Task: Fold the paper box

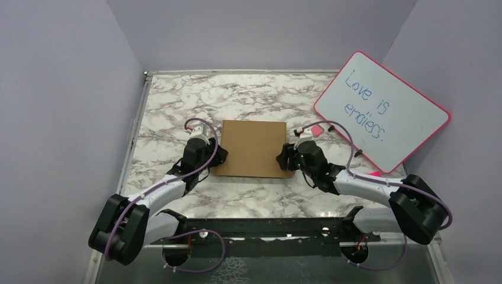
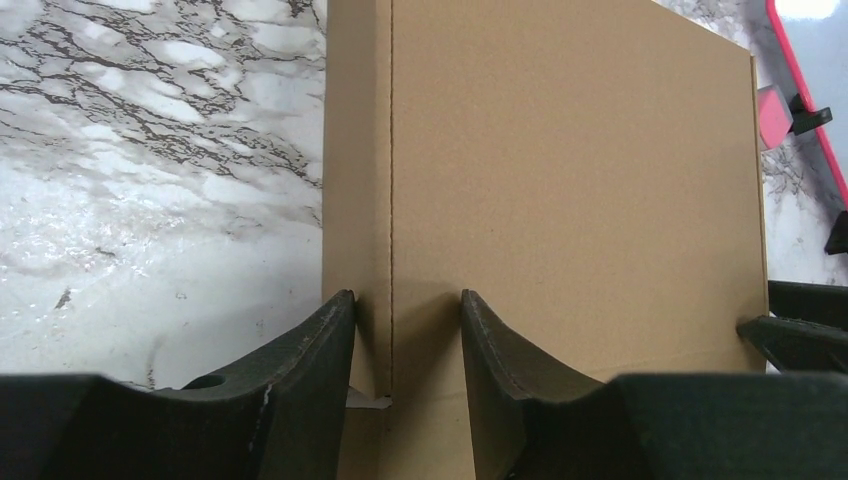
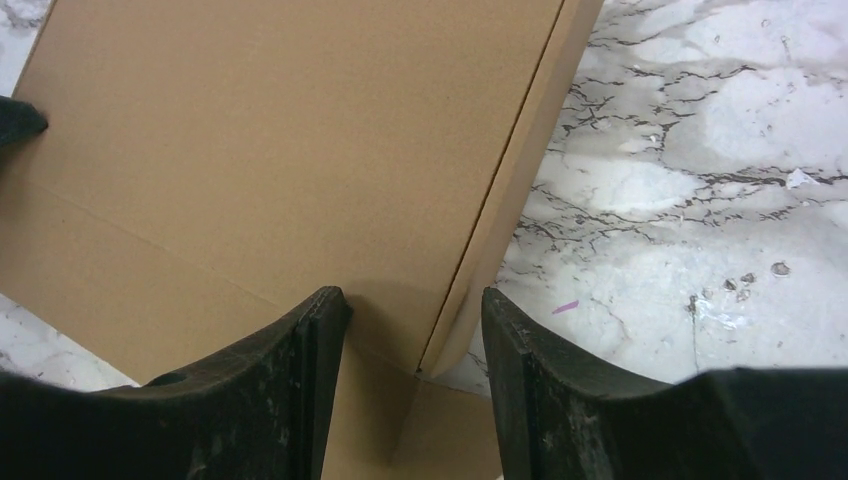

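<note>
The paper box (image 1: 253, 147) is a plain brown, shallow, closed mailer lying flat on the marble table between the two arms. My left gripper (image 1: 220, 155) is at its near-left corner. In the left wrist view the gripper (image 2: 405, 295) stands open astride the box's (image 2: 570, 180) left edge, one finger by the side wall and one over the lid. My right gripper (image 1: 285, 158) is at the near-right corner. It (image 3: 413, 292) is open too, one finger over the lid of the box (image 3: 280, 130), the other over bare table beside the side flap.
A pink-rimmed whiteboard (image 1: 382, 112) with blue writing leans at the back right, close to the right arm. A small pink eraser (image 1: 317, 130) lies just right of the box's far corner. Grey walls enclose the table (image 1: 237, 94) on three sides.
</note>
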Robot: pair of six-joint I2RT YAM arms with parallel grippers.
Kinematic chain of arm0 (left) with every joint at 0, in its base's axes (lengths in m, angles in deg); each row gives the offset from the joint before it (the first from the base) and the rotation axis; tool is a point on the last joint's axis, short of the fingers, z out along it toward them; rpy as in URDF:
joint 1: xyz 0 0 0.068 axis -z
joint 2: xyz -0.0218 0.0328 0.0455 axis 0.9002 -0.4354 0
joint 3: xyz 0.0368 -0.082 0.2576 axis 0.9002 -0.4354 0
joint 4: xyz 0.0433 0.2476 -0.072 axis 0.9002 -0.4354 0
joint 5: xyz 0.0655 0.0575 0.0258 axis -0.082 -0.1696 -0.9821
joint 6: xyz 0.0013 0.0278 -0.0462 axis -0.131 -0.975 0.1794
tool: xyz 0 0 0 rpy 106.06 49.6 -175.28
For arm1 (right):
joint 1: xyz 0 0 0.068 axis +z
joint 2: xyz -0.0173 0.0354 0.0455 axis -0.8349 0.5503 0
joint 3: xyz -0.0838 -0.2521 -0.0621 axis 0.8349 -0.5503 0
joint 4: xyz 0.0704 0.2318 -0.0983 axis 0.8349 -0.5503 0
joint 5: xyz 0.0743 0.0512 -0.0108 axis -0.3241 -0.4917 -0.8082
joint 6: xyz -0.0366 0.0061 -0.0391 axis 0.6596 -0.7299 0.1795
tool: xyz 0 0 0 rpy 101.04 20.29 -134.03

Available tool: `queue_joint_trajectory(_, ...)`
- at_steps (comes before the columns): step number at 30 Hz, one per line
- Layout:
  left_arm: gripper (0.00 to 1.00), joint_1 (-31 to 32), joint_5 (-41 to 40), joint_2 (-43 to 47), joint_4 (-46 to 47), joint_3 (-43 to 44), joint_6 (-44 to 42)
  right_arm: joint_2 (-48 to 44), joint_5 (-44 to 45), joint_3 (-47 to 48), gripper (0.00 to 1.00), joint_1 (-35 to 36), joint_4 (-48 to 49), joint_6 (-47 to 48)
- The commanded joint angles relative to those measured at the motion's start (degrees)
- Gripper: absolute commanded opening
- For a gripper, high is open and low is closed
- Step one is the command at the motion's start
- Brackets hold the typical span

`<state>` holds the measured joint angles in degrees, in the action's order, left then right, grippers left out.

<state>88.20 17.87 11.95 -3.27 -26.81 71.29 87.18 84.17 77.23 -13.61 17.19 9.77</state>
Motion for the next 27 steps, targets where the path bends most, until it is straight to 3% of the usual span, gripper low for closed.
queue_joint_trajectory(1, 0.46, 0.1, -0.51, 1.89, -5.78, 1.59, -0.14, -4.75, 1.49, 2.34, 0.59, -0.19, -6.37, 4.16)
queue_joint_trajectory(5, 0.55, 0.07, -4.72, 9.48, -10.67, 3.58, -0.31, -8.94, 0.91, 4.46, 0.66, -0.19, -9.52, 7.85)
queue_joint_trajectory(11, 0.89, -0.01, -6.29, 22.71, -19.77, 7.57, -2.73, -12.96, -2.75, 7.54, 0.77, -0.16, -13.17, 15.68)
queue_joint_trajectory(14, 0.98, -0.1, -6.46, 25.21, -25.96, 13.62, -7.28, -12.31, -8.94, 8.91, 0.77, -0.13, -13.47, 21.14)
queue_joint_trajectory(20, 0.99, -0.17, -5.7, 19.54, -33.13, 26.32, -22.0, -2.1, -20.18, 17.29, 0.8, 1.4, -22.2, 28.02)
queue_joint_trajectory(23, 0.99, -0.34, -6.41, 15.71, -35.21, 30.6, -28.04, 0.81, -17.99, 18.63, 0.81, 6.55, -22.37, 31.34)
queue_joint_trajectory(27, 0.99, -0.45, -11.5, 13.62, -35.07, 29.91, -30.82, 4.98, -12.48, 20.95, 0.82, 13.12, -23.84, 35.6)
